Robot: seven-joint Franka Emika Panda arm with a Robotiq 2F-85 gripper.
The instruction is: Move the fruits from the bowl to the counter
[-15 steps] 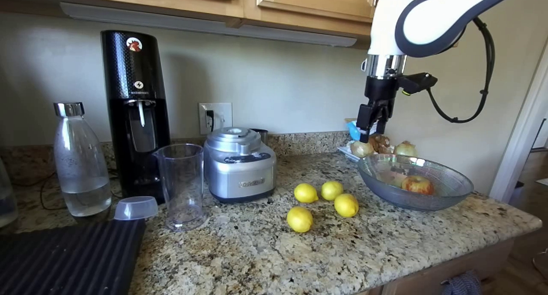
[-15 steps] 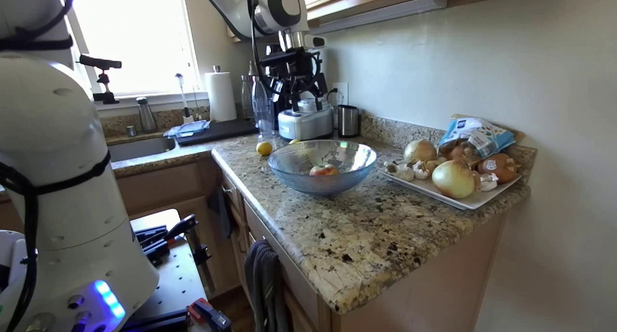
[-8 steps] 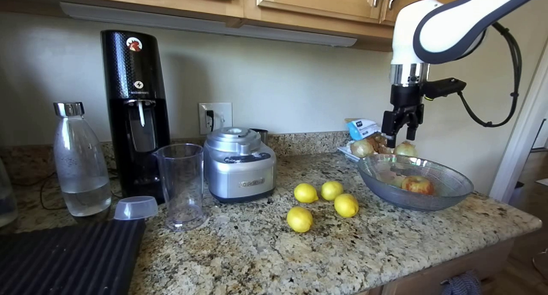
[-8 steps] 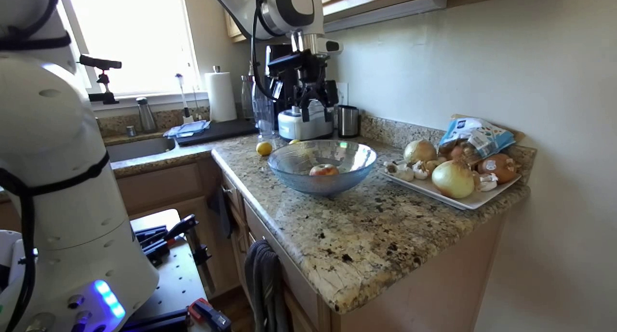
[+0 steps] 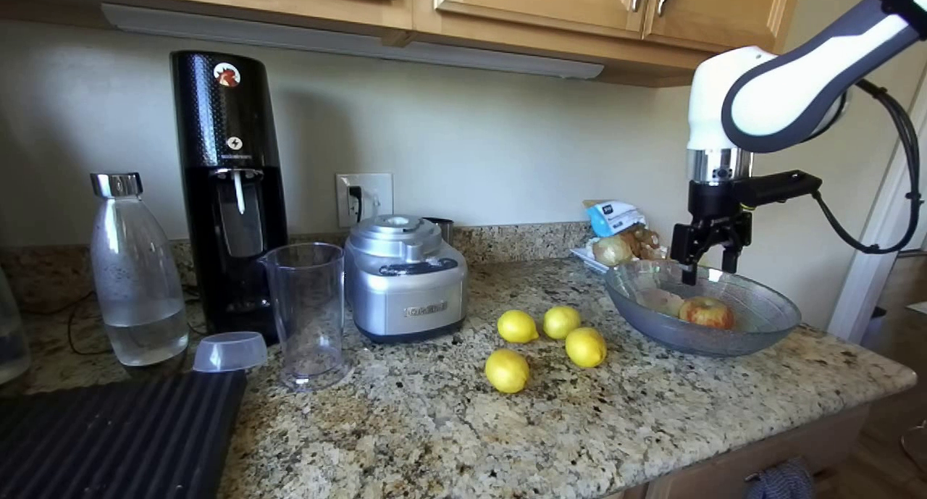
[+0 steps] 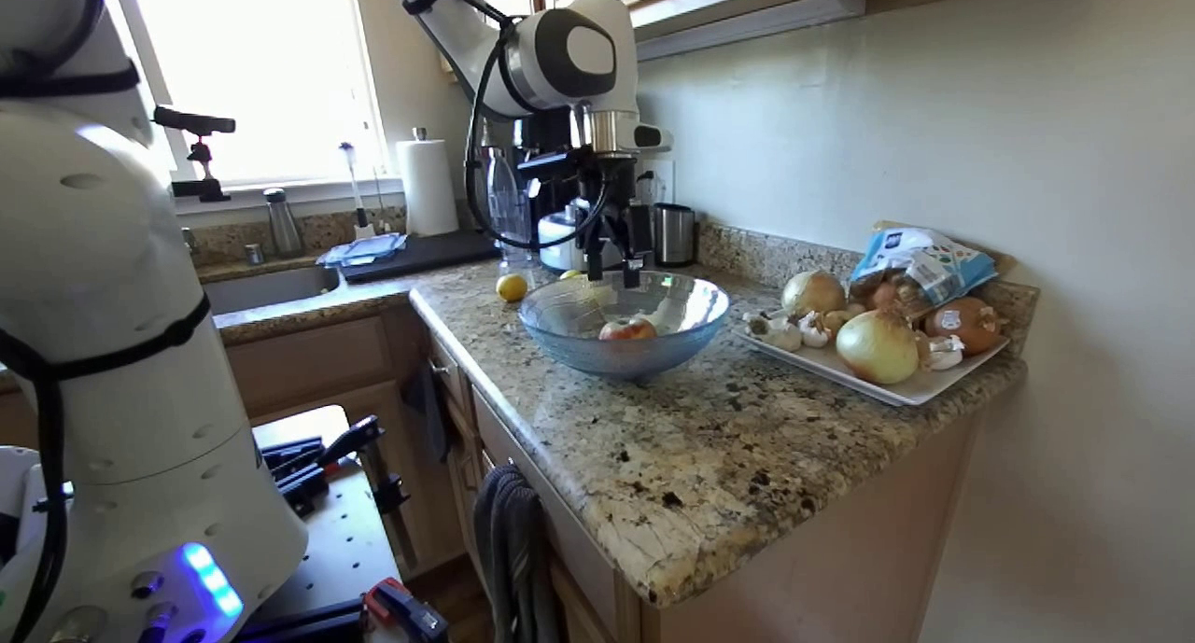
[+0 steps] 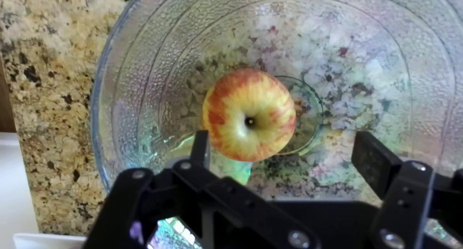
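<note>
Exterior view: four lemons (image 5: 586,347) are lying on the granite worktop (image 5: 405,426), and to their right the glass bowl (image 5: 655,327) is holding the red-and-yellow apple (image 5: 706,313). Over that bowl I am hovering my end effector (image 5: 709,269), released, its jaws standing wide apart.

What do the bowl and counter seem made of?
Bowl: probably pebbled glass; speckles beneath show through and rainbow tints cross it, though plastic is possible. Counter: seemingly polished granite or an imitation; mottled tan-and-brown grain, sheen along its edge.
</note>
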